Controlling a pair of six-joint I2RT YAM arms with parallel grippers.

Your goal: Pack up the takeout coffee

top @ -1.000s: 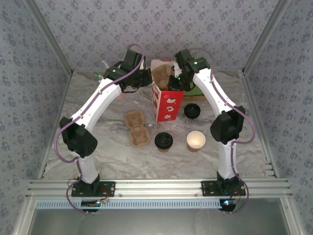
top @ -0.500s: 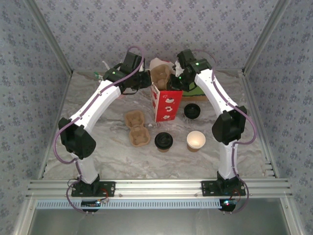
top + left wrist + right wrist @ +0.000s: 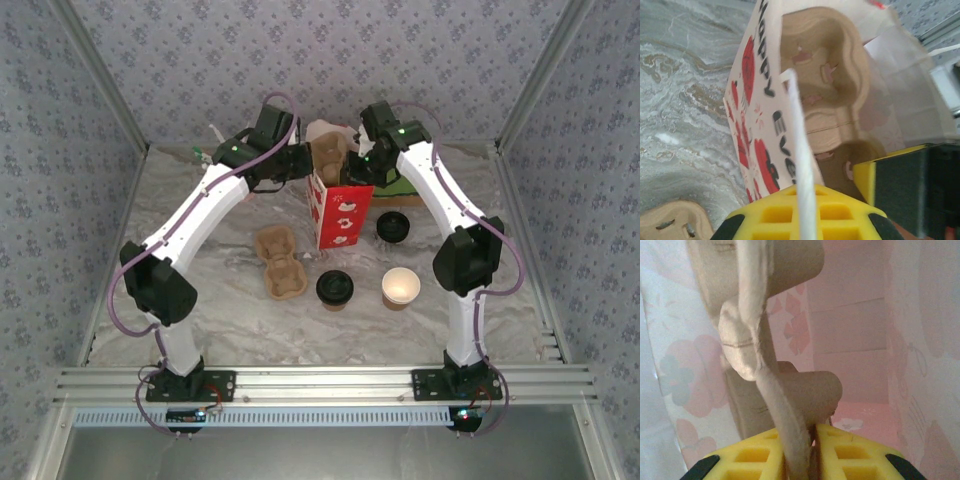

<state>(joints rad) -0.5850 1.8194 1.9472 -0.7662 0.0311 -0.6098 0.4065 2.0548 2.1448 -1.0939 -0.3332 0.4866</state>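
1. Firmly, the left tool [image 3: 298,166] pinched the white handle [image 3: 799,150] of the red-and-white paper bag [image 3: 342,215] at upper centre of the top view.
2. The right tool [image 3: 809,452] was clamped on the rim of the pulp carrier [image 3: 747,330] inside that bag.
3. The takeout coffee [image 3: 334,288] stood on the counter [image 3: 220,320] at lower centre, between a second carrier [image 3: 280,262] and a lidless cup [image 3: 400,287].

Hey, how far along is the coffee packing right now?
Done: the paper bag stands open. In hand: the left gripper pinches its handle while the right gripper holds a cup carrier inside it. Left: the takeout coffee sits on the table, outside the bag.
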